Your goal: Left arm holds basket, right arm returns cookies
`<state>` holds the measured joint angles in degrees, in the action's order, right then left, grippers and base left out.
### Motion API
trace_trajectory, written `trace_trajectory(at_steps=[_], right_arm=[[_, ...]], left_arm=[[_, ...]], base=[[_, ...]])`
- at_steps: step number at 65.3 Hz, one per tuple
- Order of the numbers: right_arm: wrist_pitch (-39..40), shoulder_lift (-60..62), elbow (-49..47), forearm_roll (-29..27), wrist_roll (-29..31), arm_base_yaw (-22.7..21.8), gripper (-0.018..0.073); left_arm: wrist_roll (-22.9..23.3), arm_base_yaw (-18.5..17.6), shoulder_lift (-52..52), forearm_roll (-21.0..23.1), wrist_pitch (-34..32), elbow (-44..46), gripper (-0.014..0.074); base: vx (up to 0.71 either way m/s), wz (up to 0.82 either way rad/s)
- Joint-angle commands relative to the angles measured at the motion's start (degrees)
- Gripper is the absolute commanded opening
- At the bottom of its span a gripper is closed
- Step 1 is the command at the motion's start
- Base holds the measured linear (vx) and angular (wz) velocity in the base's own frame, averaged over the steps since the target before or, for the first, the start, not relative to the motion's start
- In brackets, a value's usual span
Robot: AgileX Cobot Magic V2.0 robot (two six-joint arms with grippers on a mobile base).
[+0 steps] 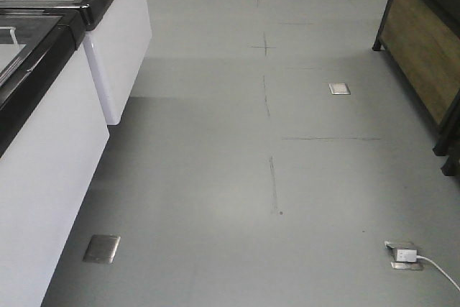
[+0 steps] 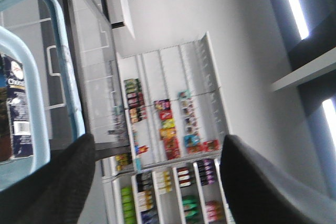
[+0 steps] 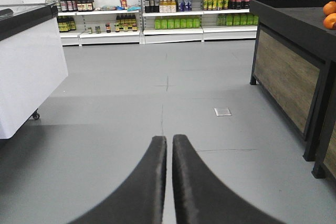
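Grey floor marked with thin dark lines, white cabinets along the left edge, wood-panelled stand upper right, metal floor plate lower left, second plate right of centre, white plug with cable lower right.

I'm in a supermarket: white shelves of bottled drinks, a white chest freezer, round oranges on a dark wooden stand.

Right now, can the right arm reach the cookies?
Probably not yet: the right pincer is shut, facing bare floor and shelves; the cookies show only in the left wrist view, behind the basket rim.
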<state>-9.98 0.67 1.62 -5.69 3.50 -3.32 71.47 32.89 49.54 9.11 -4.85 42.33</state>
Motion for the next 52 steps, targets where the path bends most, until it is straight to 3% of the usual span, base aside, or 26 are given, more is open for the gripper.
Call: trace_trajectory(at_steps=[1, 19, 33, 42, 52], right_arm=[[4.01, 0.67, 1.01, 0.20, 0.45, -0.07, -0.0006], [4.01, 0.67, 1.01, 0.20, 0.45, -0.07, -0.0006], [4.07, 0.67, 1.01, 0.20, 0.45, -0.07, -0.0006], [4.07, 0.67, 1.01, 0.20, 0.45, -0.07, -0.0006], [4.07, 0.67, 1.01, 0.20, 0.45, -0.07, -0.0006]], left_arm=[[1.82, 0.11, 0.58, 0.53, -13.83, -1.51, 0.0486], [2.04, 0.06, 6.44, -0.08, -22.43, -2.74, 0.0486], [7.75, 0.06, 10.43, -0.08, -22.84, -2.68, 0.0486], [8.83, 0.06, 13.09, -0.14, -24.01, -2.68, 0.0486], [9.36, 0.06, 15.90, -0.14, -29.54, -2.68, 0.0486]], base=[[0.00, 0.00], [0.00, 0.00], [0.00, 0.00], [0.00, 0.00], [0.00, 0.00]])
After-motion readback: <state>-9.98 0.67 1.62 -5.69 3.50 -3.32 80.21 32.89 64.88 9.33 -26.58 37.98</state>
